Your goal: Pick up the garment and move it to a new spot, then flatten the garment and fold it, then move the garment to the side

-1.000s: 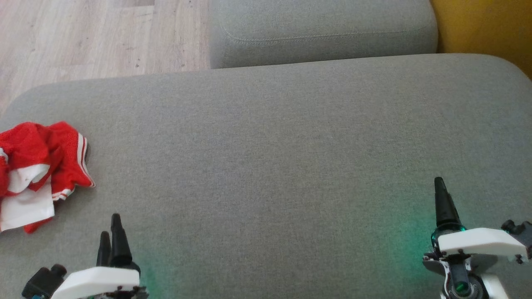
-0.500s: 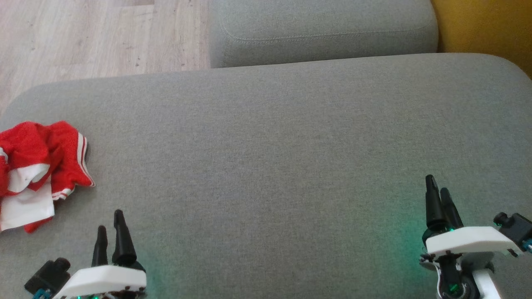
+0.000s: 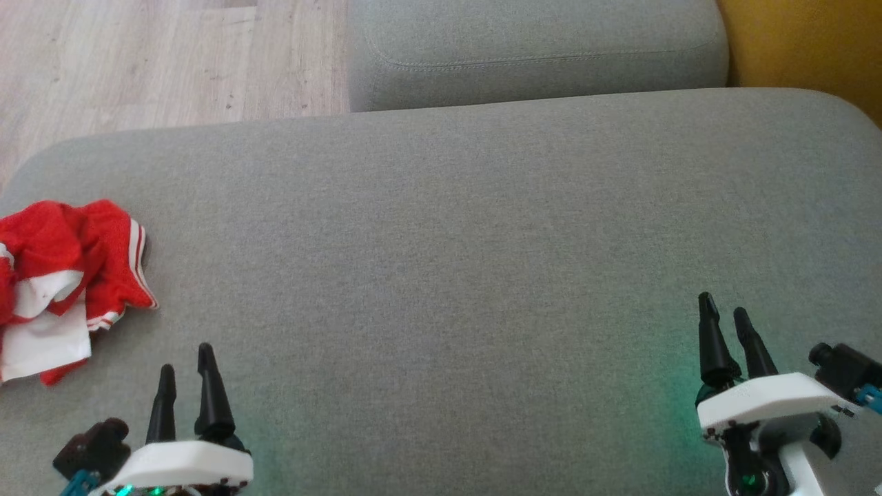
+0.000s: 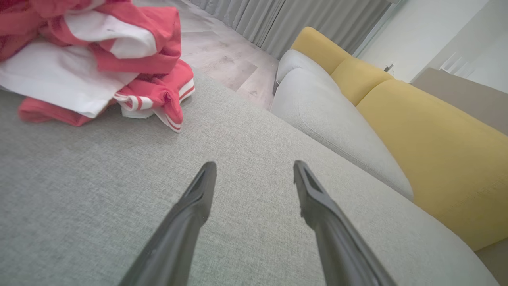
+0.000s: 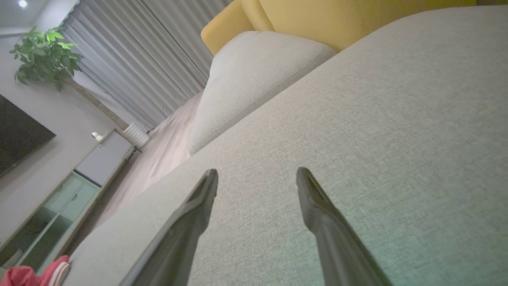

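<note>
The garment [image 3: 65,275], a red and white piece with striped trim, lies crumpled in a loose heap on the far left edge of the wide grey sofa seat [image 3: 448,234], as the head view shows it. Part of it runs off that view's left edge. Nothing touches it.

The left gripper [image 3: 186,357] hovers low over the seat, near the garment but clear of it, a little to its right and closer to the robot. Its two dark fingers are spread apart and hold nothing; in the left wrist view the grey fabric shows plainly between them, and the heap sits up and to the left of the fingertips.

The right gripper [image 3: 722,304] is well apart from the garment, over the right side of the same seat. Its fingers are spread too, with only bare upholstery between them. A faint green glow falls on the fabric beside each wrist.

Behind the seat sits a second grey cushion [image 3: 530,48], with a yellow backrest [image 3: 806,48] to its right and pale wooden floor [image 3: 138,62] to its left. The right wrist view takes in grey curtains [image 5: 131,59], a leafy plant [image 5: 43,51] and a low cabinet [image 5: 67,190] against the wall.
</note>
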{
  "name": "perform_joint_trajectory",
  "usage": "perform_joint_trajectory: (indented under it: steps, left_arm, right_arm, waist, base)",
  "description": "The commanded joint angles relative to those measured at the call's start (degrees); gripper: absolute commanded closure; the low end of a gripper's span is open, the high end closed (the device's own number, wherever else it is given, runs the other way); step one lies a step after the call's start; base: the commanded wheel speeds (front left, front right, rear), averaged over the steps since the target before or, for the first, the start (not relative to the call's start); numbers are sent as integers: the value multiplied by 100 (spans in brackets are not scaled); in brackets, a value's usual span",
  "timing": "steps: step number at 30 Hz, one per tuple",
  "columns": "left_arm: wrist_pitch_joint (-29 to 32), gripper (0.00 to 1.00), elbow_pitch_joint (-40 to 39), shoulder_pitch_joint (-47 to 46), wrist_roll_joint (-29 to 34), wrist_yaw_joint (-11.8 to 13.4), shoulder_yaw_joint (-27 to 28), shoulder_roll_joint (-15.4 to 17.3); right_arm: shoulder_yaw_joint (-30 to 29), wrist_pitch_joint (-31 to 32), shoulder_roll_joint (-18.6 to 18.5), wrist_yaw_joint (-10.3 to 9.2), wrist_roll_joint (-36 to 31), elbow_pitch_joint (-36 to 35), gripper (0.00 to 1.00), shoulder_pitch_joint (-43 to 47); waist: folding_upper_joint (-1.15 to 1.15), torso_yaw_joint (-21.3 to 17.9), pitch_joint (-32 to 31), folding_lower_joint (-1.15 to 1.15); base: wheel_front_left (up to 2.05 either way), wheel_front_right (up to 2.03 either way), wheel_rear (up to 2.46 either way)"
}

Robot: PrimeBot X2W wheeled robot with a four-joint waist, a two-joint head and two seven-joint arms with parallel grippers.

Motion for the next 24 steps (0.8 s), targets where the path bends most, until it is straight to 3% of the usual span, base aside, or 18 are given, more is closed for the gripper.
perform_joint_trajectory:
  steps: [1,24]
  left_arm:
    - [-110,0,-176,-225,248,16,55,106]
    - [-483,0,44,-242,1883,52,-211,245]
  right_arm:
    - [132,-128,-122,-3,-246,-136,0,-316]
    - [552,-499,-323,-3,-1773,41,0,-445]
  waist:
    - [0,-2,-1,0]
    - [0,-2,0,0]
  base:
    - [0,0,0]
    - [0,0,0]
